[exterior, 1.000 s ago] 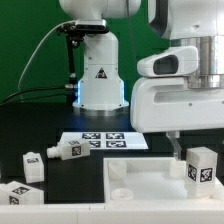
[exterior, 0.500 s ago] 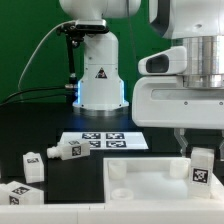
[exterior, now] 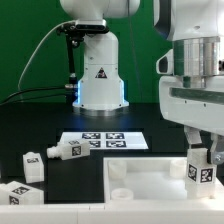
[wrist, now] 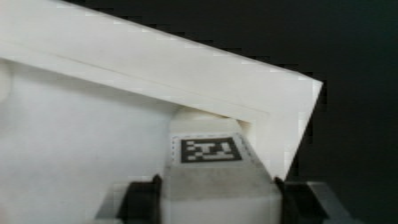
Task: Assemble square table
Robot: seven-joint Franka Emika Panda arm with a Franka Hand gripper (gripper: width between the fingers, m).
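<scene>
The square table's top (exterior: 150,180) is a white slab with a raised rim, lying at the front of the exterior view. At its near right corner a white leg (exterior: 201,170) with a black tag stands upright. My gripper (exterior: 198,152) comes down from above and is shut on that leg. In the wrist view the leg (wrist: 214,160) fills the gap between the two dark fingers (wrist: 139,200), with the slab's corner (wrist: 125,110) behind it. Whether the leg's lower end sits in a socket is hidden.
Three loose tagged legs (exterior: 68,150) (exterior: 33,165) (exterior: 14,193) lie on the black table at the exterior view's left. The marker board (exterior: 100,141) lies behind the slab. The arm's white base (exterior: 100,75) and cables stand further back.
The jaws have closed from wider apart onto the leg. The hand has barely shifted; the leg has hardly moved.
</scene>
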